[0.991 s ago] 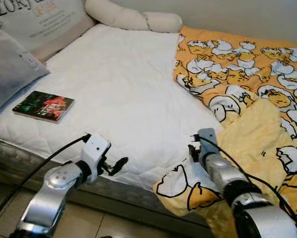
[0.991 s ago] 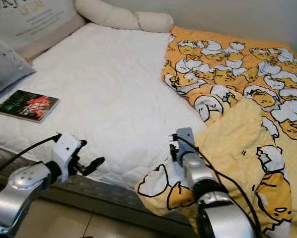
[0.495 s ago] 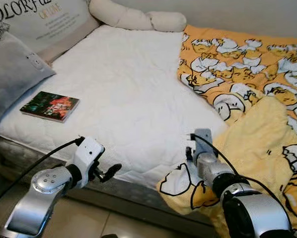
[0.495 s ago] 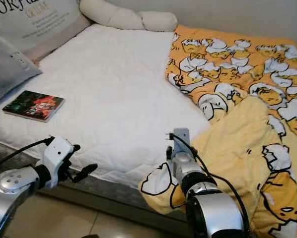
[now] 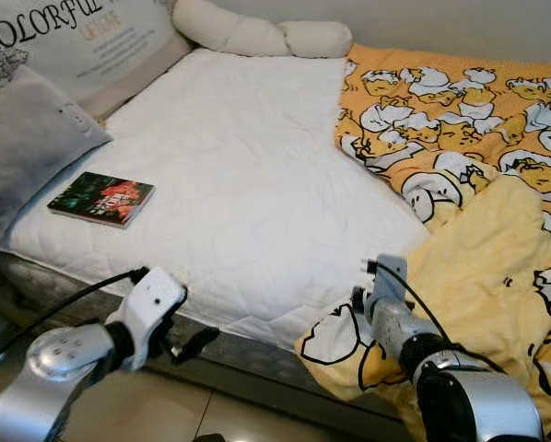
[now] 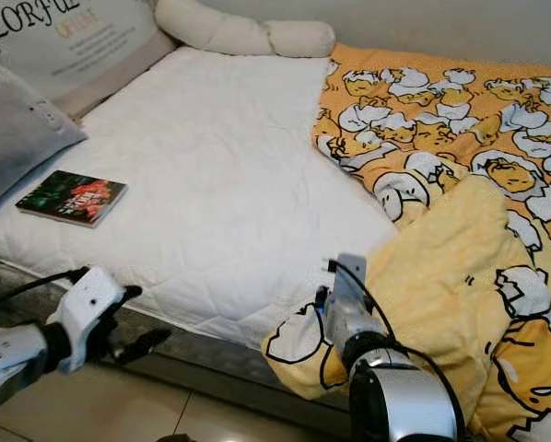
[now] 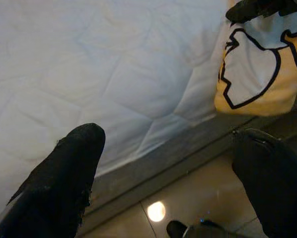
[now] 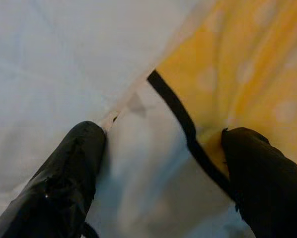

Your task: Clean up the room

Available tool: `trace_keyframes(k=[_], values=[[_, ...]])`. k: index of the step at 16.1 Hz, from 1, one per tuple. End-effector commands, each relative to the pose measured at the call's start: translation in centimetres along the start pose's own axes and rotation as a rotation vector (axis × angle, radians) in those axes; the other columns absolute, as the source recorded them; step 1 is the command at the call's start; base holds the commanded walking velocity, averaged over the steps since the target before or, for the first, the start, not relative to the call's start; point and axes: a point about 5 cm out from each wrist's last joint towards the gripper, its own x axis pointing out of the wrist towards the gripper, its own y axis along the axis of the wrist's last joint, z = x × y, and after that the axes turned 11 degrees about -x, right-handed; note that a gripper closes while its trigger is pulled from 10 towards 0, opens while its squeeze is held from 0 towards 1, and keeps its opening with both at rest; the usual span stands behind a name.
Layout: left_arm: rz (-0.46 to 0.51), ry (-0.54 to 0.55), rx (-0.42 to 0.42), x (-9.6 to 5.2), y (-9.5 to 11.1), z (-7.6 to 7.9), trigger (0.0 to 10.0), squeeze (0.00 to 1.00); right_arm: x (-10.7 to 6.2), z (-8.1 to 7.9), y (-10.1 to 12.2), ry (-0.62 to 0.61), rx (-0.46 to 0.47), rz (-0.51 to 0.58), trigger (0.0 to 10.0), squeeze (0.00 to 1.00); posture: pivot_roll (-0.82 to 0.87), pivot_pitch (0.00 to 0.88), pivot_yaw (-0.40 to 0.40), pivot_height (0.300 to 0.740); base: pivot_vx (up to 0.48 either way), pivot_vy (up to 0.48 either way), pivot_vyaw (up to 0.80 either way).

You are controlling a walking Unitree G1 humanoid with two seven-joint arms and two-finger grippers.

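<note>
A yellow blanket printed with white-and-orange cartoon egg figures (image 5: 460,138) lies crumpled over the far side of a bed, away from the pillows. Its printed face shows toward the wall; nearer the bed's front edge it is folded over, showing a paler yellow underside, and one corner hangs over that front edge. The rest of the bed is a bare white quilted mattress (image 5: 248,175).

The right end effector (image 8: 158,163) is at the hanging corner of the blanket. In the right wrist view its two black fingers (image 8: 69,173) stand apart, with blanket fabric, white with a thick black outline and yellow beyond, lying between them. The fingers are spread, not closed on the cloth. From the head views the arm's own wrist hides the fingertips.

The left end effector (image 5: 194,345) hangs in front of the bed's front edge, higher than the mattress, well apart from the blanket. Its fingers are open, with only the grey bed base and beige floor tiles between them.

A thin book with a dark red-and-green cover (image 5: 101,199) lies flat on the mattress near the pillows. A grey pillow (image 5: 27,147) and a pale cushion with printed lettering (image 5: 82,37) are cut off by the picture's edge. A cream bolster (image 5: 257,35) lies along the wall.
</note>
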Motion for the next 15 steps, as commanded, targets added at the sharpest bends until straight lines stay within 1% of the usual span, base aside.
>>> trace_keyframes(k=[1,2,3,4,5,8,15], values=[[0.002,0.017,0.000,-0.6,0.2,0.1,10.0,0.64,0.0,-0.4,-0.5,0.033,0.008,-0.015,4.8,0.00,0.27,0.018,0.031,0.740,0.000,0.000,0.00],[0.003,0.018,-0.002,-0.5,0.1,0.2,10.0,0.64,0.0,-0.4,-0.6,0.038,0.006,-0.018,4.1,0.00,0.27,0.015,0.025,0.740,0.000,0.000,0.00],[0.005,0.018,-0.006,-0.6,0.1,0.5,10.0,0.64,0.0,-0.3,-0.7,0.036,0.007,-0.021,2.3,0.00,0.27,0.012,0.022,0.740,0.000,0.000,0.00],[0.007,0.017,-0.013,-0.6,0.0,0.7,10.0,0.64,0.0,-0.2,-0.7,0.038,0.017,-0.021,0.2,0.00,0.26,0.001,0.015,0.740,0.000,0.000,0.00],[0.009,0.015,-0.014,-0.5,0.0,0.8,10.0,0.64,0.0,-0.2,-0.6,0.040,0.021,-0.020,0.0,0.00,0.26,0.000,0.011,0.740,0.000,0.000,0.00],[0.011,0.007,-0.023,-0.5,0.2,1.0,10.0,0.64,0.0,-0.2,-0.2,0.065,0.033,-0.018,0.0,0.00,0.26,0.000,0.003,0.740,0.000,0.000,0.00],[0.001,-0.002,-0.026,-0.5,0.3,1.1,10.0,0.64,0.1,0.4,-1.1,0.063,0.044,-0.057,0.0,0.00,0.26,0.000,0.009,0.740,0.000,0.000,0.00]])
